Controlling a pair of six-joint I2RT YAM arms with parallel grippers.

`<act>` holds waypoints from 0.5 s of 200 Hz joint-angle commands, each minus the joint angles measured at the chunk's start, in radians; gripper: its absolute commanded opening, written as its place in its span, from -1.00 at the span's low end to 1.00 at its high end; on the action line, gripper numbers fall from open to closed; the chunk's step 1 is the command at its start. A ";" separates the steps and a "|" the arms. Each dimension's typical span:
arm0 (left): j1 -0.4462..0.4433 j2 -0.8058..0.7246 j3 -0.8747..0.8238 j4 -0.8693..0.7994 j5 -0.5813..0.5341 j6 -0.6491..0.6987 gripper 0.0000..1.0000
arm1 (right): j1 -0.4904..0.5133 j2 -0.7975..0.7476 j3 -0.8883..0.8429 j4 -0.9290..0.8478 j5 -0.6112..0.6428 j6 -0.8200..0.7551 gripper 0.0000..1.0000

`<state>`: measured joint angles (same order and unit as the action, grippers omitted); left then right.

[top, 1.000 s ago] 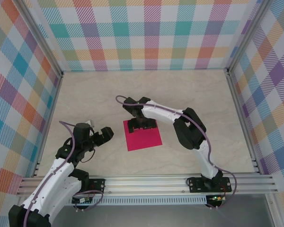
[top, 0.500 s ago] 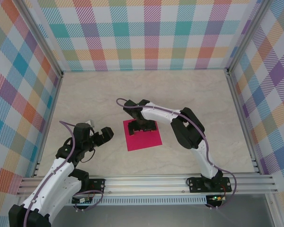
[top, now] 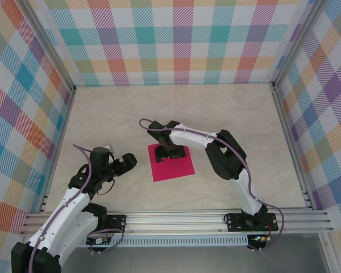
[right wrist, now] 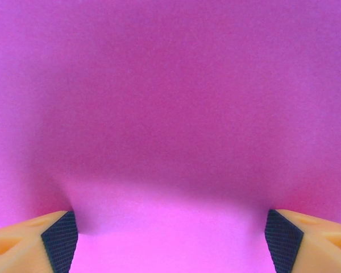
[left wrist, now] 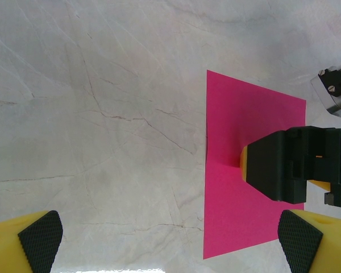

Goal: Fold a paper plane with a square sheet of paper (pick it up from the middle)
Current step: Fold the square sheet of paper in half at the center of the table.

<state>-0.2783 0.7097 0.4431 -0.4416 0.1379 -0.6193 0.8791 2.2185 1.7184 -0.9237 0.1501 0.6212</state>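
Note:
The square sheet of paper (top: pixel 179 165) lies flat and magenta-pink on the marble table, near the middle. My right gripper (top: pixel 170 152) points down onto its far half, fingertips pressed on the sheet. In the right wrist view the jaws (right wrist: pixel 170 242) stand wide apart, and the paper (right wrist: pixel 170 85) bulges up slightly between the black pads (right wrist: pixel 61 239). My left gripper (top: pixel 123 163) hovers open to the left of the sheet, holding nothing. The left wrist view has the sheet (left wrist: pixel 238 119) with the right gripper (left wrist: pixel 284 170) standing on it, and my own open fingertips (left wrist: pixel 41 238) low in the frame.
Checked walls and aluminium posts (top: pixel 62 68) close in the table on three sides. A metal rail (top: pixel 176 219) runs along the near edge by the arm bases. Bare marble (top: pixel 227 108) surrounds the sheet.
The right gripper has settled a little lower on the sheet and its jaws have drawn slightly inward. The left arm has stayed still.

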 commanded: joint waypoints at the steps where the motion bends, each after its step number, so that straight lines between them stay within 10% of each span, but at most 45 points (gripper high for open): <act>1: 0.013 0.005 0.028 0.003 0.000 0.005 1.00 | 0.005 0.094 -0.048 -0.062 0.008 0.000 0.67; 100: 0.013 0.010 0.035 -0.014 -0.003 0.006 1.00 | 0.003 0.027 0.022 -0.083 -0.003 -0.047 0.29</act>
<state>-0.2787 0.7189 0.4435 -0.4423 0.1379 -0.6193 0.8791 2.2189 1.7302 -0.9394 0.1455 0.5972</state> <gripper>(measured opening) 0.999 0.676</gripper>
